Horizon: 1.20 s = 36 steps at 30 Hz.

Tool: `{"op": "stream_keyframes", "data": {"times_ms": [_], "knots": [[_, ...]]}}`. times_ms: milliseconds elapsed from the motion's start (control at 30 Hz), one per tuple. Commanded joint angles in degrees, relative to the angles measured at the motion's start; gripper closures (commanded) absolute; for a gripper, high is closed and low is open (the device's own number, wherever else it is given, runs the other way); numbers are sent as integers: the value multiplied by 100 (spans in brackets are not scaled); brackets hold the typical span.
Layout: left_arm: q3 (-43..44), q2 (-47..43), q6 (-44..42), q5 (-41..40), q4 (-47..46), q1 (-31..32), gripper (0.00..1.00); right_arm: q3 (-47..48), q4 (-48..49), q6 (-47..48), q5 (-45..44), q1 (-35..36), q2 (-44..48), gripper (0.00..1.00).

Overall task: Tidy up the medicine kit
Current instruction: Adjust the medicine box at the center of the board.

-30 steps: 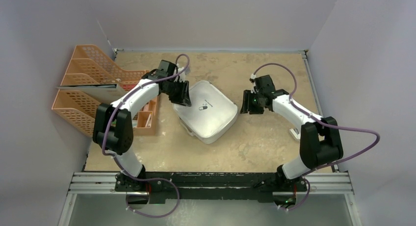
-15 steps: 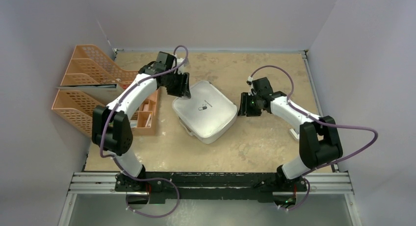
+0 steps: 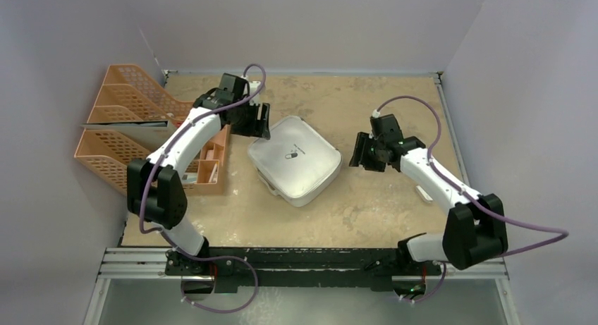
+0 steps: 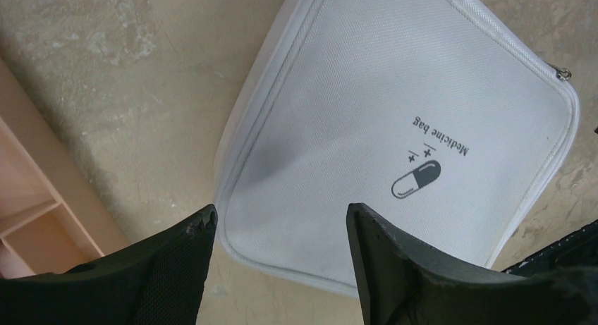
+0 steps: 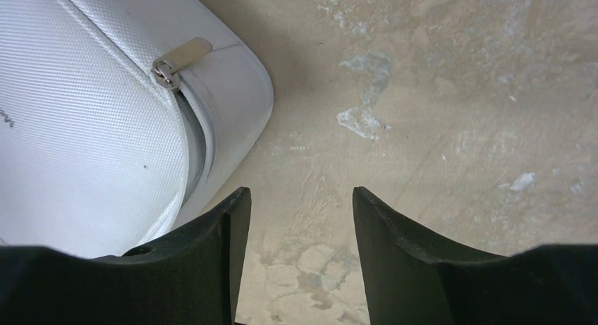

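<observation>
The pale grey-white, rounded-square soft-shell fabric medicine kit (image 3: 295, 159) lies near the middle of the mottled tan bench (image 3: 367, 99), turned cornerwise, lid up with its dark pill logo showing. It looks light, and its padded shell would probably give under a pinch. The woven cloth should offer decent friction, so slipping is a small risk. The flat lid is far too broad to span, so the sensible holds are the rim at a corner or the small metal zip pull (image 5: 181, 57), which sits at the kit's right corner. Just below the pull, the seam gapes a little. Drawing the zip would likely drag so light a case along unless the other arm pins it.

The left gripper (image 3: 262, 122) hangs over the kit's far-left edge with its jaws apart and nothing in them. In its wrist view, the near corner of the case shows between them. The right gripper (image 3: 359, 152) stands just beside the right corner, also apart and empty, over bare bench and clear of the case, with the zip pull close to its left.
</observation>
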<state>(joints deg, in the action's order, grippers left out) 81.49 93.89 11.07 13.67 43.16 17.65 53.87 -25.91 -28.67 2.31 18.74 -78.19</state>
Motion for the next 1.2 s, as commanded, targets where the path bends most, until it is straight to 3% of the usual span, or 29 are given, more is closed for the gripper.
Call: {"op": "stream_keyframes", "data": {"times_ms": [0, 133, 300, 533, 700, 933, 1167], "knots": [[478, 503, -125, 189, -200, -47, 34, -74, -322, -356, -29, 8, 464, 43], [698, 881, -215, 567, -150, -102, 34, -333, 138, -743, 724, 7, 883, 44], [897, 1277, -316, 706, -32, -227, 35, -1050, 1314, -2080, 1688, 66, 1288, 40], [909, 1454, -376, 1247, 177, -253, 40, -1412, 2176, -2703, 1569, 579, 990, 39], [807, 1367, -247, 2024, 478, -246, 46, -1194, 2763, -2080, 1386, 587, 394, 44], [-49, 645, 217, 2541, -59, -224, 49, -388, 2229, -1271, 1290, 338, -239, 44], [-1313, 141, 1252, 2495, -1434, 339, 50, 697, 2013, -663, 1257, -86, -1284, 41]]}}
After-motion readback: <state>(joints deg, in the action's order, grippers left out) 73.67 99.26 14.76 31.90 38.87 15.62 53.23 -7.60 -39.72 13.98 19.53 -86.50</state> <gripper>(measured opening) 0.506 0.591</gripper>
